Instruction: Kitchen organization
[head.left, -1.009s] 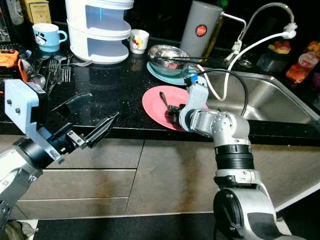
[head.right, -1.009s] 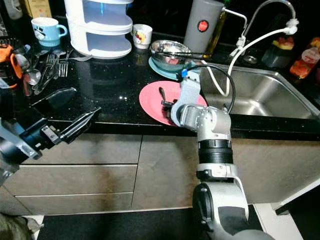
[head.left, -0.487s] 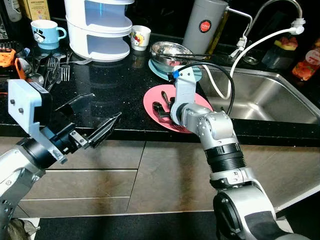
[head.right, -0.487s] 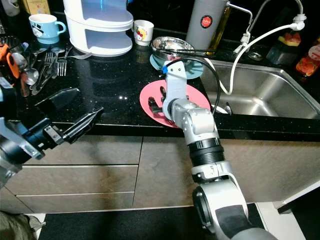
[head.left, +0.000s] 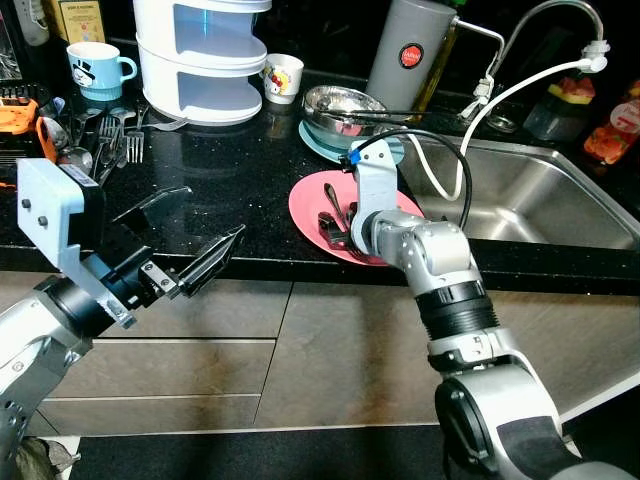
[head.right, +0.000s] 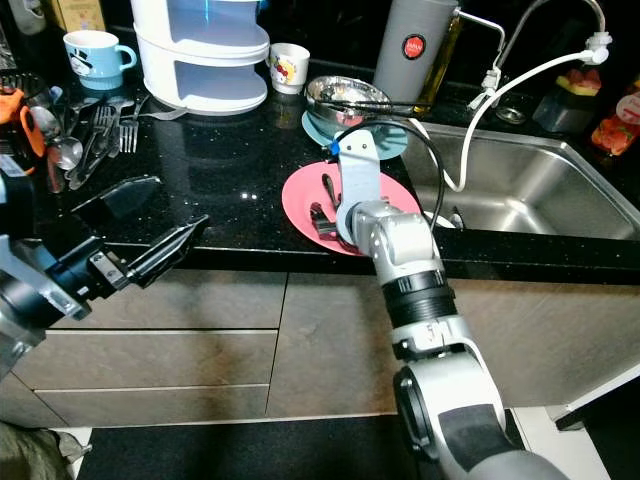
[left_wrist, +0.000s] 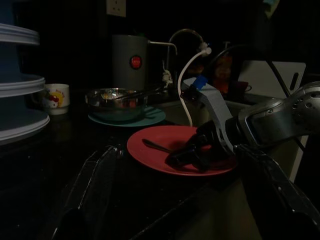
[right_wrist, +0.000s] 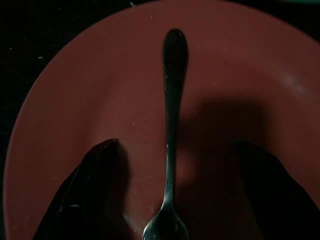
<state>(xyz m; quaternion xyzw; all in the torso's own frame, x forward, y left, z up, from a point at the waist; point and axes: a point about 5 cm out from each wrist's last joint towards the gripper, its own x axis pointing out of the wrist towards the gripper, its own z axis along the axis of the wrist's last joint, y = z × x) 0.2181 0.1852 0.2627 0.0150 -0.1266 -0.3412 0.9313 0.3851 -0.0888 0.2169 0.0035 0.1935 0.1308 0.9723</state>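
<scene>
Countertop: black polished stone (head.left: 230, 175) over grey drawer fronts, steel sink (head.left: 520, 195) at centre right of the head views.
Writing: grey canister (head.left: 405, 60) at upper centre carries a round red badge, its lettering too small to read; white cup (head.left: 282, 78) beside it has a cartoon print; blue mug (head.left: 95, 70) at upper left has a face design.
Pink plate (head.left: 312, 200): centre of the frame, near the counter's front edge, with a dark spoon (right_wrist: 172, 115) lying on it.
Right gripper (right_wrist: 172, 195): low over the plate, fingers spread, one either side of the spoon's handle, not closed on it.
Left gripper (head.left: 190, 235): lower left, held off the counter edge, fingers apart.
Steel bowl (head.left: 340, 105): on a teal plate, just behind the pink one.
Change: half a second ago the right forearm leaned further left; it now sits more squarely over the plate. Left arm unchanged.
</scene>
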